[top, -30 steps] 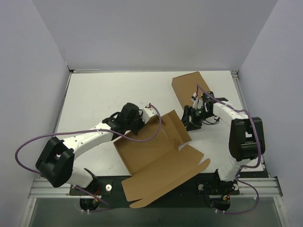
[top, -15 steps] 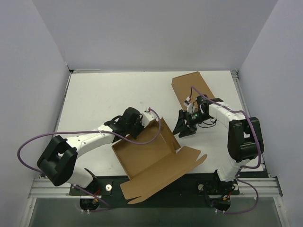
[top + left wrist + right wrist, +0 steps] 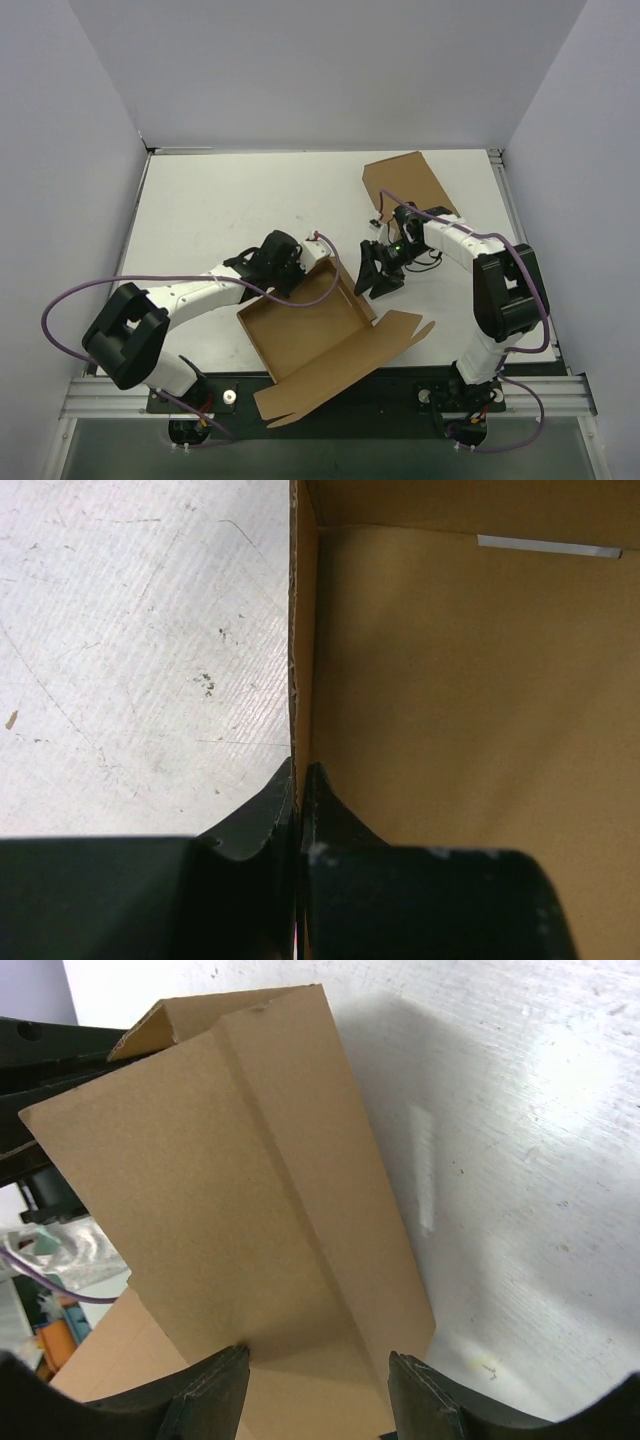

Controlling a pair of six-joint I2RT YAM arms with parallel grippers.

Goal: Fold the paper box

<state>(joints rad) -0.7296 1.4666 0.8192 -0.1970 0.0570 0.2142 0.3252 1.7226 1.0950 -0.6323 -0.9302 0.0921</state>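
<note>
Half done, at a guess. On the white table (image 3: 220,200) the box (image 3: 300,335) sits toward the near edge, between the two arms. Its floor lies flat, with the far and right walls raised. One wide flap spreads out flat at the near side, over the table's edge, and is not yet folded or tucked. A separate cardboard sheet (image 3: 405,178) lies far right. The left jaws are closed, pinching the top edge of the far-left wall. The right jaws stand open just beside the right wall, with that panel between them, apparently unclamped. Closing the flap and locking the tabs remain.
</note>
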